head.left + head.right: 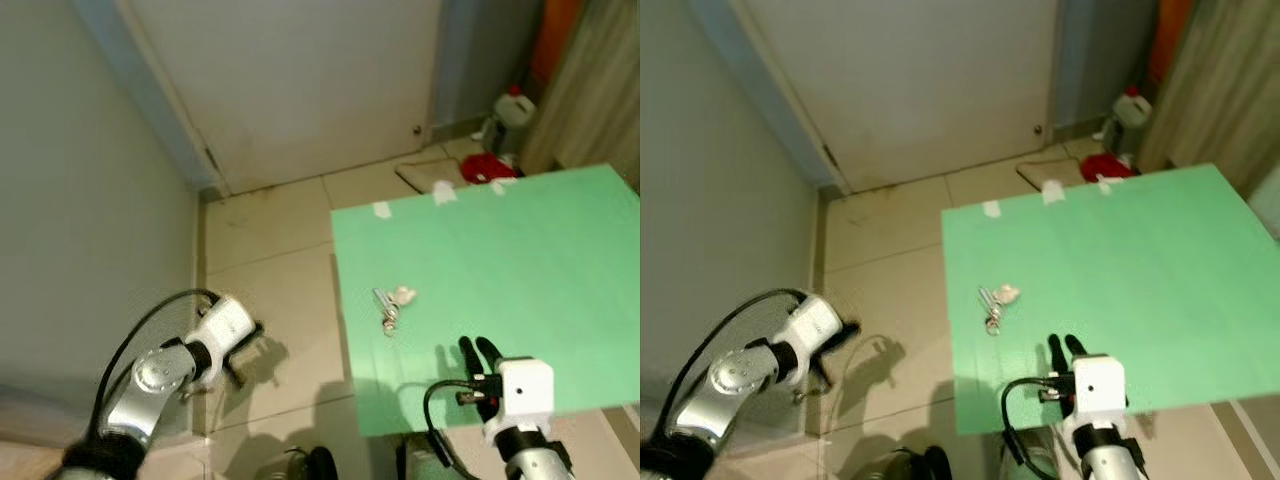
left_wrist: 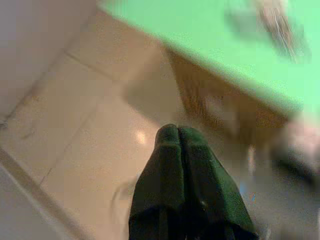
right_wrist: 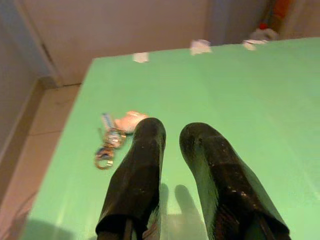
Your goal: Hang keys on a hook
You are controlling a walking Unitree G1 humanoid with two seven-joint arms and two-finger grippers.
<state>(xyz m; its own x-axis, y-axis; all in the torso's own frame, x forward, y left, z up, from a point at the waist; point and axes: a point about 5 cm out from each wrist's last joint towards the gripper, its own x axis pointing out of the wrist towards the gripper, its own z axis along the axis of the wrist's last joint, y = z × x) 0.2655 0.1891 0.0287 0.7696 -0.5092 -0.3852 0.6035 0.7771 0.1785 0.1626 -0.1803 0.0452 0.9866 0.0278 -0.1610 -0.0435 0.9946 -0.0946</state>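
We look down on one white door (image 1: 300,90) at the far side of a tiled floor (image 1: 270,260), with a pale wall (image 1: 90,230) running along the left. One green bench (image 1: 500,290) fills the right of the scene, three scraps of white tape (image 1: 381,210) stuck along its far edge. Beyond that far edge sit one white jug (image 1: 513,112) with a red cap and one red item (image 1: 488,166) on the floor. Our left gripper (image 1: 245,350) hangs over the tiles to the left of the bench, its two black fingers (image 2: 185,190) pressed together with nothing between them. Our right gripper (image 3: 172,145) hovers above the near edge of the bench, its two fingers slightly parted and empty. One bunch of keys (image 1: 390,305) with a pale fob lies on the bench near its left edge, just beyond and left of the right gripper, untouched.
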